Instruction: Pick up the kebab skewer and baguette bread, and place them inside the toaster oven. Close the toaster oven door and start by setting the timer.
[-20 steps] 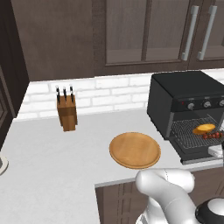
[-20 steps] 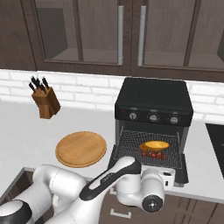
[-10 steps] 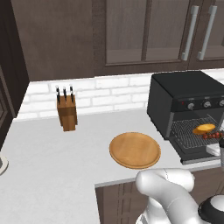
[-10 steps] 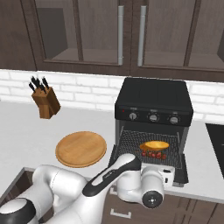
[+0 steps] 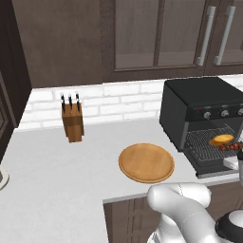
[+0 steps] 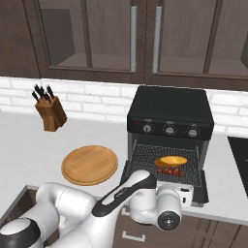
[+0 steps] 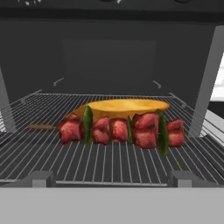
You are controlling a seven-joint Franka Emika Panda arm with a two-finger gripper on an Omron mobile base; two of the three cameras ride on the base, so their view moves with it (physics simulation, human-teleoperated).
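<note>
The black toaster oven (image 5: pixel 199 102) (image 6: pixel 169 106) stands open on the counter, its door (image 6: pixel 201 193) folded down flat in front. On the wire rack (image 7: pixel 109 162) inside lies the golden baguette bread (image 7: pixel 122 106) (image 6: pixel 170 161) (image 5: pixel 221 140). Just in front of the baguette lies the kebab skewer (image 7: pixel 122 130) (image 6: pixel 170 171) (image 5: pixel 230 147) with its red meat chunks. My gripper (image 7: pixel 113 179) (image 6: pixel 185 191) hangs low over the lowered door, facing into the oven. It is open and holds nothing; both fingertips (image 7: pixel 41 178) stand wide apart, short of the rack.
A round wooden board (image 5: pixel 146 163) (image 6: pixel 90 164) lies on the counter left of the oven. A knife block (image 5: pixel 72 121) (image 6: pixel 51 112) stands by the brick wall. The oven's knobs (image 6: pixel 169 130) sit above the opening. Wall cabinets hang overhead.
The hand has edged slightly upward in front of the oven. The skewer and baguette lie on the rack as before, and the jaws stay open.
</note>
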